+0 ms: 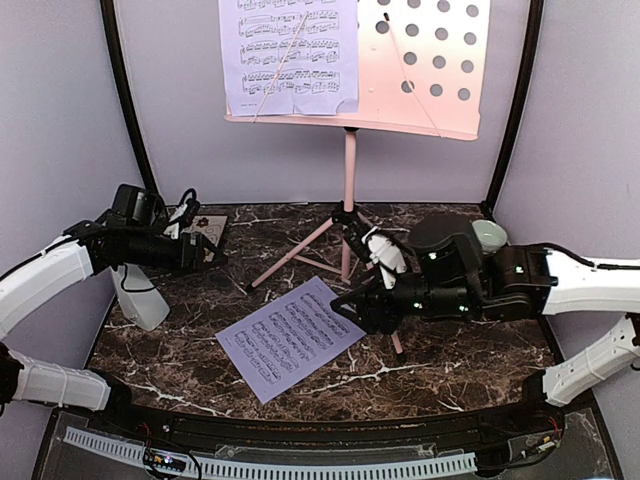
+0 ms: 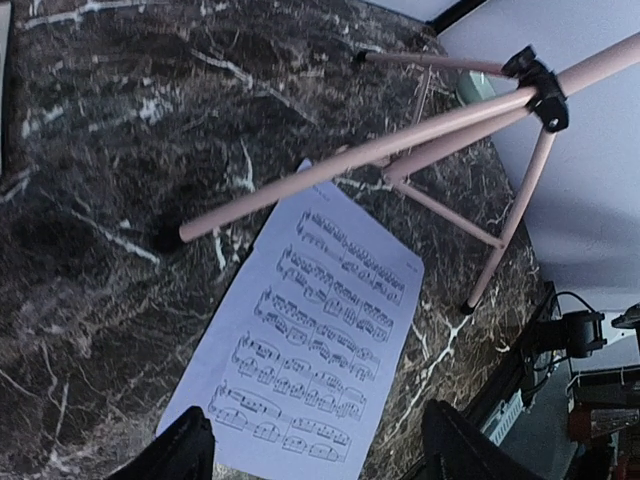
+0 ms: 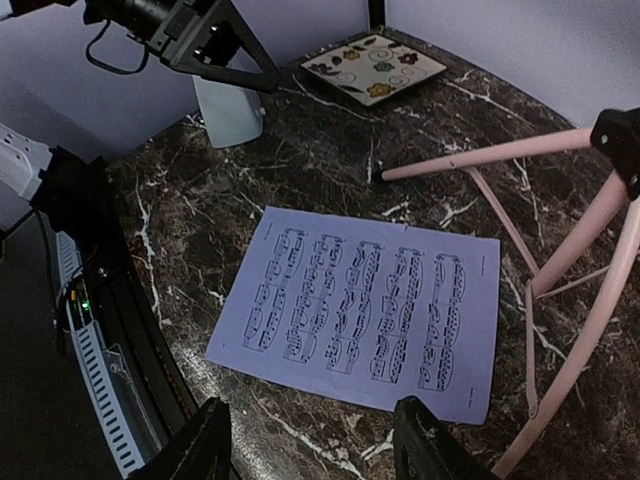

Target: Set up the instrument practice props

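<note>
Pink music stand (image 1: pixel 425 110) cropped at top, metronome (image 1: pixel 140 300) partly behind left arm (image 1: pixel 60 270)

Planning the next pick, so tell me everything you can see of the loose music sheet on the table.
The sheet is a single pale lavender page, thin paper by its look, printed with five rows of black notes. It lies flat and uncreased on the dark marbled table, turned diagonally. It sits just in front of the pink stand, clear of its legs. Nothing rests on it. The open right gripper hovers at its edge, not holding it.
</note>
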Tool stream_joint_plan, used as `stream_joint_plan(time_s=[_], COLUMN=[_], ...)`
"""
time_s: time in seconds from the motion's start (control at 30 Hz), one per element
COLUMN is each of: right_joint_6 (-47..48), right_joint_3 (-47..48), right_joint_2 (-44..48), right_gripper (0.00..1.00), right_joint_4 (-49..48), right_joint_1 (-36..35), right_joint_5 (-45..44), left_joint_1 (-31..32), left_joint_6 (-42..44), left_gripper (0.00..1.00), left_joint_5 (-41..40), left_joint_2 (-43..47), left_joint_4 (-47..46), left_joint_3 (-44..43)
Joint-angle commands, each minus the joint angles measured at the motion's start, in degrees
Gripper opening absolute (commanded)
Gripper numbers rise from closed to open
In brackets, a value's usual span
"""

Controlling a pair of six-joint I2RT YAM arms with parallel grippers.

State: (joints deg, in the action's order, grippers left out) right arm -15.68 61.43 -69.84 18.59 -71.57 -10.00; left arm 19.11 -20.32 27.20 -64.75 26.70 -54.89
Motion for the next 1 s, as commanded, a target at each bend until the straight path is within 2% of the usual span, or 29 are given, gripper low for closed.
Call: stream_joint_plan(time_s=[0.0, 0.27, 0.57, 0.8, 0.97], right_joint_6=[-2.9, -3.0, -3.7, -5.4, -4.6], right_joint_3=[-0.9, 4.2, 9.1, 9.6, 7.9], right_joint_2=[-6.6, -20.9, -32.4, -35.1, -35.3], right_gripper=[0.53, 0.44, 0.39, 0.35, 0.34], right_joint_4=[-4.8, -4.0, 0.0, 2.7, 3.8], right_joint_1=[-1.2, -1.3, -1.2, -0.4, 1.1], right_joint_5=[-5.0, -6.2, -4.9, -4.5, -4.4], left_joint_1=[-0.3, -0.3, -0.3, -0.3, -0.2], left_joint_6=[0.9, 2.3, 4.8, 5.9, 6.2], left_gripper=[0.72, 0.63, 0.62, 0.61, 0.59], left_joint_5=[6.7, 5.0, 4.7, 4.0, 5.6], left_joint_2=[-0.7, -8.7, -17.0, -20.9, -20.6], left_joint_4=[-1.6, -4.3, -6.3, -6.5, -6.5], left_joint_3=[6.9, 12.0, 11.2, 12.8, 15.6])
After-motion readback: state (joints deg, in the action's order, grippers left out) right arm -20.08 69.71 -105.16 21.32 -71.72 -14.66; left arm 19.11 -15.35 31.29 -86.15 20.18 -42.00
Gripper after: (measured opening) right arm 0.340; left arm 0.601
